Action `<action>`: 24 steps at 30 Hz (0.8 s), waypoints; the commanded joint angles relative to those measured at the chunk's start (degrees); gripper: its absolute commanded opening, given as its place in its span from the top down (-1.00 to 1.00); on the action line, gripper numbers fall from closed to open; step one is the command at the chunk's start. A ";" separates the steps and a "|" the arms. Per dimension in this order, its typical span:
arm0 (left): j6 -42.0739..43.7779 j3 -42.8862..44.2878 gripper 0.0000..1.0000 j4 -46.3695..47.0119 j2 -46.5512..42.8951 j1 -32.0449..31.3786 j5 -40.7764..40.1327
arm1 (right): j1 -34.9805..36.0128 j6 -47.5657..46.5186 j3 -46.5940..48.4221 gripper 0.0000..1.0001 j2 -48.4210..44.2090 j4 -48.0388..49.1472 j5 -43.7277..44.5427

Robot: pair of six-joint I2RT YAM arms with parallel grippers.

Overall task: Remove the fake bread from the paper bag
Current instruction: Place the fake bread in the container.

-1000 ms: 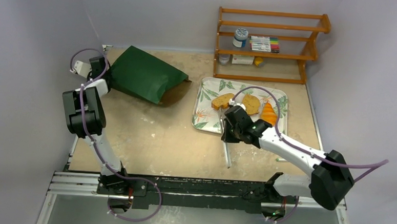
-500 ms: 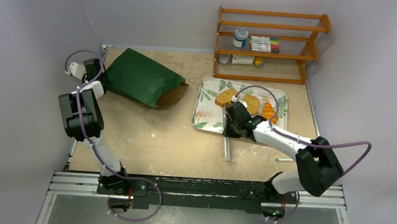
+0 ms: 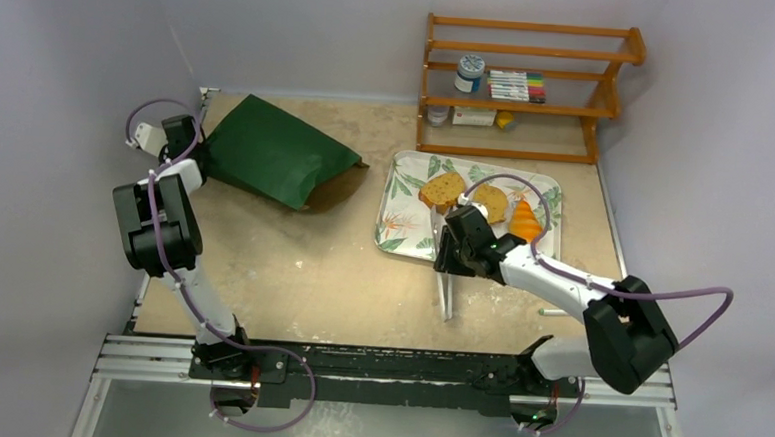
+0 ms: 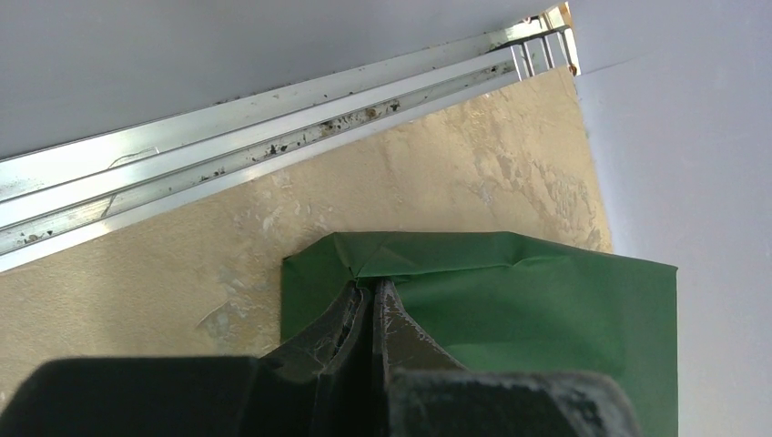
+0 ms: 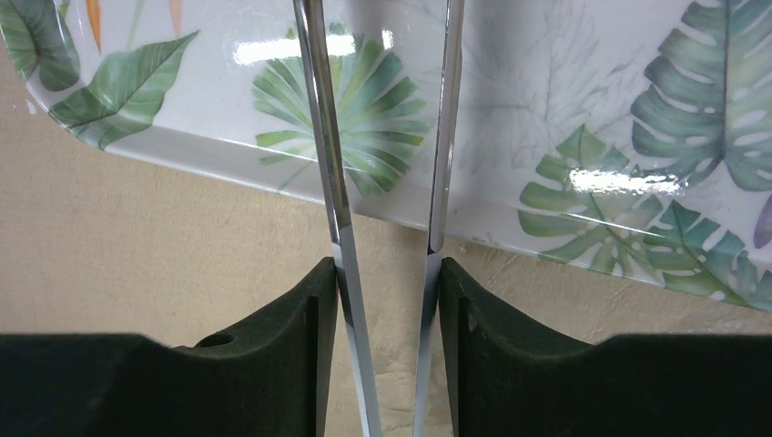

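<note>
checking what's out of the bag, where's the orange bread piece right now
In the top view the orange bread piece lies at the right end of the leaf-patterned tray, just right of a speckled tan piece.

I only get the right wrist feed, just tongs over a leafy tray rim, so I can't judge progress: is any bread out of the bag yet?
Observer: Yes. Three pieces of fake bread, two tan and one orange, lie on the tray, beyond and right of the tongs your right tool grips.
Operator: Where is the bag?
Observer: The paper bag lies on its side, well left of the tray, its open mouth facing the tray.
Operator: Is anything holding it?
Observer: The left tool is shut on the fold at its closed end.
</note>
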 commanded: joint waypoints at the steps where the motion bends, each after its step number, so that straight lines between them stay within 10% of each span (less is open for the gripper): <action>1: 1.90 -0.46 1.00 -0.76 -3.12 0.94 0.27 | -0.12 1.21 -1.14 0.12 -2.51 1.87 0.97; 24: 2.71 -1.39 1.00 0.25 -3.18 3.17 2.61 | 14.97 2.72 2.47 0.12 -10.89 0.28 4.71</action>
